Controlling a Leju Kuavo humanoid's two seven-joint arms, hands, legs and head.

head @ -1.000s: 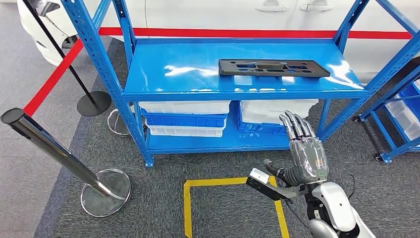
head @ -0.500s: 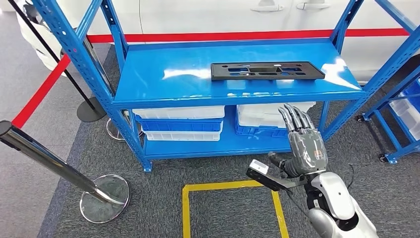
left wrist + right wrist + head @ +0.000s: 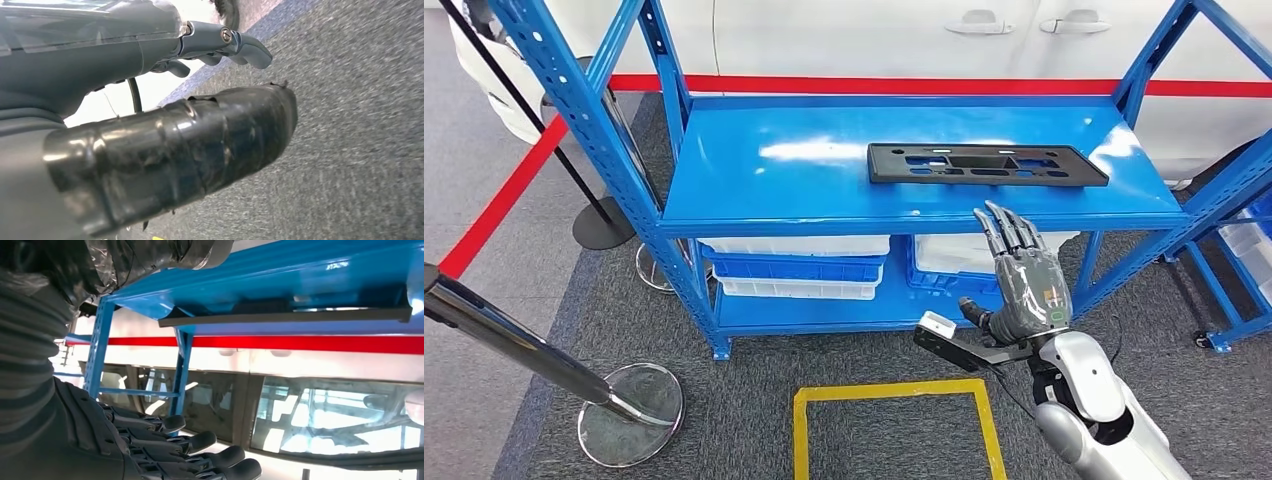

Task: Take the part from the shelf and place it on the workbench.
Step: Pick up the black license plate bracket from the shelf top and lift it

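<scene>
The shelf [image 3: 824, 190] is seen as blue painted metal, glossy with light glare, while the part [image 3: 987, 164] on it is rendered in matt black plastic. The bins [image 3: 796, 262] below are shown in smooth white and blue plastic; the floor [image 3: 754, 400] is covered in rough grey carpet, and the stanchion post [image 3: 514, 345] is finished in polished chrome. The right hand [image 3: 1021, 285] is clad in grey plastic with dark fingers [image 3: 200, 455], its forearm in glossy silver.
</scene>
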